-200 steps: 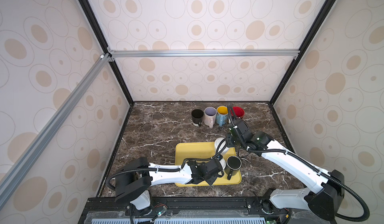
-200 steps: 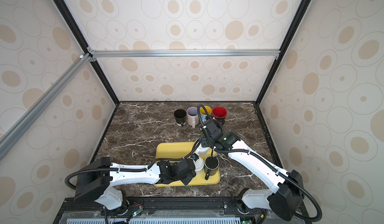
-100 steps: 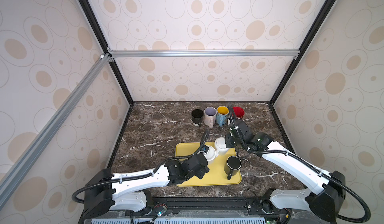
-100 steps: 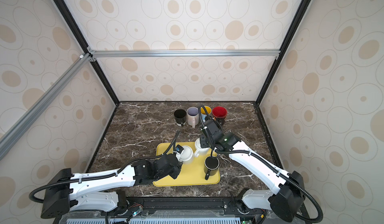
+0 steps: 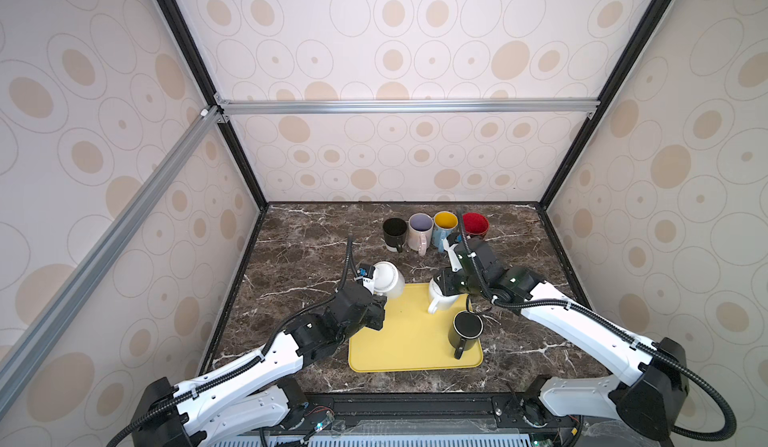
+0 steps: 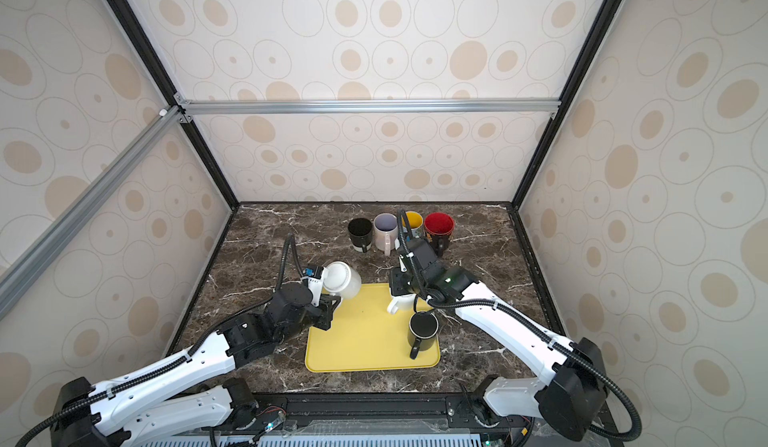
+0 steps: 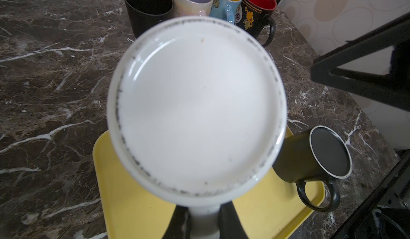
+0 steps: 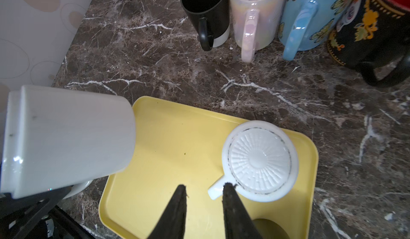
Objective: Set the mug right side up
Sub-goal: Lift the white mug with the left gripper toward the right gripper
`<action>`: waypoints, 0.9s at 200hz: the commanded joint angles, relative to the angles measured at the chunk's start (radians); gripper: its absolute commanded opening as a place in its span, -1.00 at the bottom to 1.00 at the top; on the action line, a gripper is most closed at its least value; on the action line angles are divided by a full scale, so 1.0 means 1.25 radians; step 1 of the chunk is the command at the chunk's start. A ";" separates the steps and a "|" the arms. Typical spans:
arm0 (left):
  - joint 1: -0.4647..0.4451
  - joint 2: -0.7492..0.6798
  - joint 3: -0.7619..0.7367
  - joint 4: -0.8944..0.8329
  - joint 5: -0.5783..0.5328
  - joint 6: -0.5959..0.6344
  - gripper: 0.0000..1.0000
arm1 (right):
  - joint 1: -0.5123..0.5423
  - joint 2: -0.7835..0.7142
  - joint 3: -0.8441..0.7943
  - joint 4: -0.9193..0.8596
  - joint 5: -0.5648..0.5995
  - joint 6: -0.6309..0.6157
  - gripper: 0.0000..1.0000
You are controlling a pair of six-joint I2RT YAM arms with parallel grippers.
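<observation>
White mug (image 5: 386,279), tilted, base up.
Handle pinched by left gripper (image 7: 204,218); right gripper (image 8: 204,195) held parted above yellow tray (image 8: 166,138).

Left gripper (image 7: 204,221) clamped, right (image 8: 204,185) seemingly parted

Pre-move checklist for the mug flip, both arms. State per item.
1. Grip: left gripper shut on the handle of the held white mug: ok.
2. Is the held white mug right side up: not ok, tilted, base towards the left wrist camera.
3. Is the held white mug apart from the back row of mugs: ok.
4. Is the right gripper empty, jaws parted: ok.
5. Is the right gripper touching the handle of the ribbed white mug: no.
6. Are the ribbed white mug and black mug on the yellow tray upright: not ok, both base up.
</observation>
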 commanded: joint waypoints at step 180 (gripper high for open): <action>0.059 0.025 0.113 0.096 0.011 -0.037 -1.00 | -0.003 -0.010 -0.155 0.348 -0.360 0.128 -0.35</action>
